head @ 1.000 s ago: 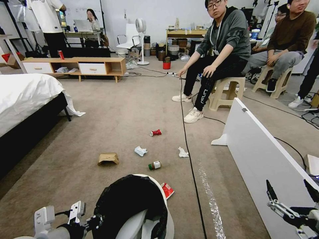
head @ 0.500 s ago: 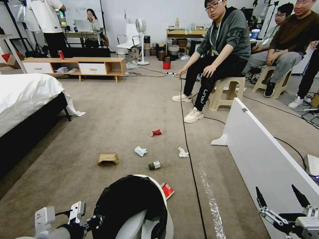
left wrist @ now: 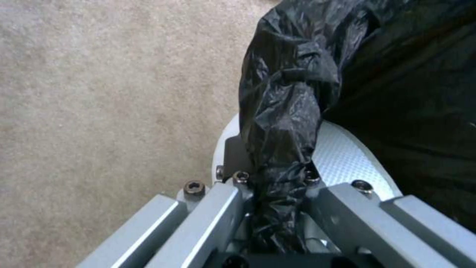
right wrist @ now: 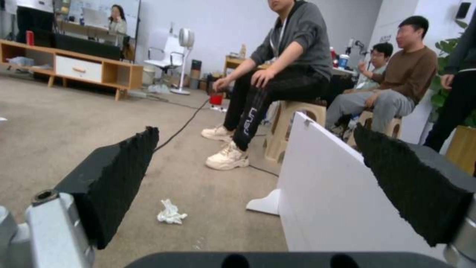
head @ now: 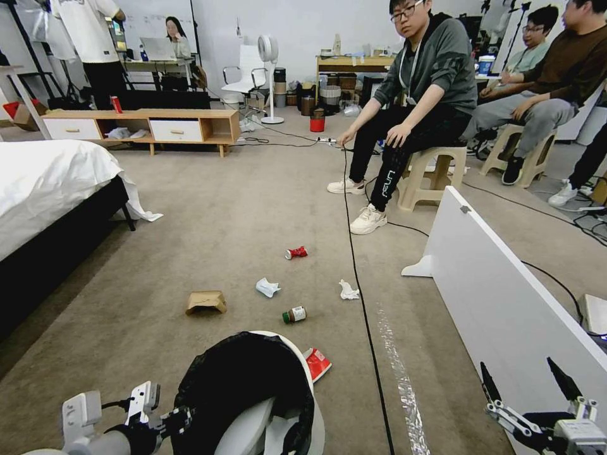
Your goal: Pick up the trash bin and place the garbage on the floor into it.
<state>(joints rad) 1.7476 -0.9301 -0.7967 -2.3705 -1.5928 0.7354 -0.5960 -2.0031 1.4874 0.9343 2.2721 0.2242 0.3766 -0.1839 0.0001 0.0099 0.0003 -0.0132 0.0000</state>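
Observation:
The trash bin (head: pixel 297 357), white with a black bag over its rim, sits at the bottom centre of the head view, its mouth tilted toward me. My left gripper (head: pixel 169 422) is shut on its left rim; in the left wrist view the bag-covered rim (left wrist: pixel 282 111) is pinched in the left gripper (left wrist: pixel 277 178). On the floor (head: pixel 208 208) beyond lie a red snack packet (head: pixel 318 363), green-capped bottle (head: pixel 294 315), brown paper bag (head: pixel 206 301), two tissues (head: pixel 267 287) (head: pixel 348 291) and a crushed red can (head: pixel 296 253). My right gripper (head: pixel 521 379) hangs open at lower right, holding nothing.
A white panel (head: pixel 506 297) stands on edge along the right, close to my right gripper (right wrist: pixel 255 130). A black cable (head: pixel 357 284) and a tape strip (head: pixel 401 379) run up the carpet. A bed (head: pixel 44 183) lies left; seated people's feet (head: pixel 367 218) are beyond the litter.
My right gripper has dropped lower and drifted left in the head view, still open. The bin and left gripper have barely shifted; the litter lies as before.

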